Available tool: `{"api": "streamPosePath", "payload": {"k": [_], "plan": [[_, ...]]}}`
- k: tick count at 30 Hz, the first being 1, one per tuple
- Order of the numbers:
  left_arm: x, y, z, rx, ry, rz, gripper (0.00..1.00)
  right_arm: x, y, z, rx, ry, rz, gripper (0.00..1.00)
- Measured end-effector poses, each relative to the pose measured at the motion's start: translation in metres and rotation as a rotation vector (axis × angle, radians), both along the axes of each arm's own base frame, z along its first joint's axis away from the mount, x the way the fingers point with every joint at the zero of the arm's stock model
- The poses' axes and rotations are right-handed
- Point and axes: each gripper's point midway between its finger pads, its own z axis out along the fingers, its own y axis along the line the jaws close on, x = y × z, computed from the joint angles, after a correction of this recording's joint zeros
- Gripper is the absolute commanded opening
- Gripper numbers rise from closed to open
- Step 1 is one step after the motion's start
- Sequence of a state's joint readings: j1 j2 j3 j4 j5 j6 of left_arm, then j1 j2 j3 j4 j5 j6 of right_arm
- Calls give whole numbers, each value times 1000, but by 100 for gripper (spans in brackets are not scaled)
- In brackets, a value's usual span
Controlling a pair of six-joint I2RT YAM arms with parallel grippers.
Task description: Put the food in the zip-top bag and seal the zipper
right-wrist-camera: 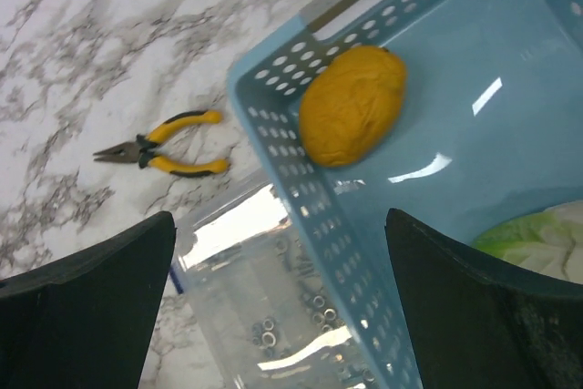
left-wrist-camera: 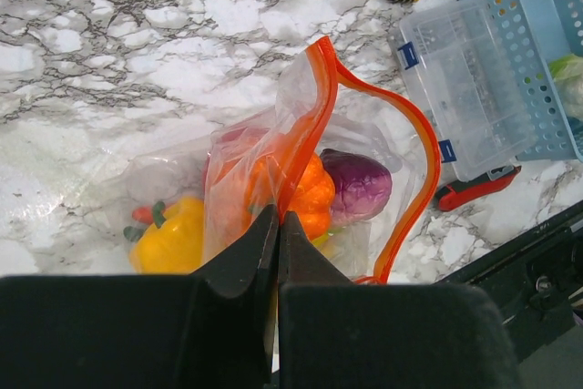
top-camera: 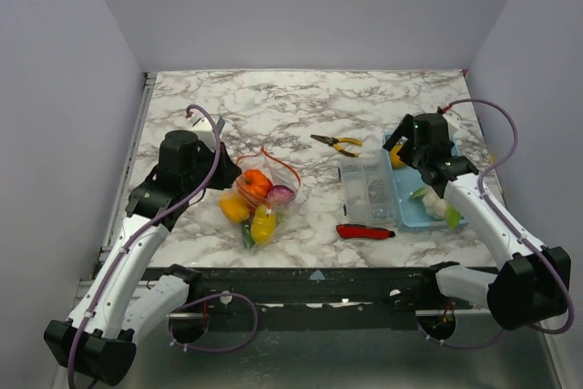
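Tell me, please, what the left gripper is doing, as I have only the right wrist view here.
Observer: The left gripper is shut on the orange zipper rim of the zip-top bag, left of the arms' midline.
Operator: Thank you. Is it sealed?
Observer: No. The zipper gapes in an open loop, so the mouth is wide open.
Operator: Is any food in it?
Observer: Yes. An orange pepper and a purple bulb lie side by side just inside the mouth.
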State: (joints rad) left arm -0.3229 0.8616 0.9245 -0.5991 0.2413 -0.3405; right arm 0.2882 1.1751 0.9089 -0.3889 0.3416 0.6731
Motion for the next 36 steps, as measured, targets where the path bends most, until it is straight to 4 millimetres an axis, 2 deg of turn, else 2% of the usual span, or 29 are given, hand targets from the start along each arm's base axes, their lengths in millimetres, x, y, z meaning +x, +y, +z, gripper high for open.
{"api": "streamPosePath", "payload": {"k": [5, 9, 14, 24, 33, 36], "plan": [[1, 0, -2, 3, 7, 0, 0, 9, -37, -33, 83, 57, -125, 97], [1, 0, -2, 3, 7, 0, 0, 19, -48, -61, 130, 115, -162, 96], [1, 0, -2, 3, 7, 0, 0, 27, -50, -88, 164, 167, -169, 95], [1, 0, -2, 3, 7, 0, 0, 41, -47, -116, 216, 194, -168, 88], [2, -1, -6, 8, 23, -2, 0, 47, -46, -130, 235, 205, -163, 74], [2, -1, -6, 8, 22, -2, 0, 47, -45, -134, 236, 212, -162, 67]]}}
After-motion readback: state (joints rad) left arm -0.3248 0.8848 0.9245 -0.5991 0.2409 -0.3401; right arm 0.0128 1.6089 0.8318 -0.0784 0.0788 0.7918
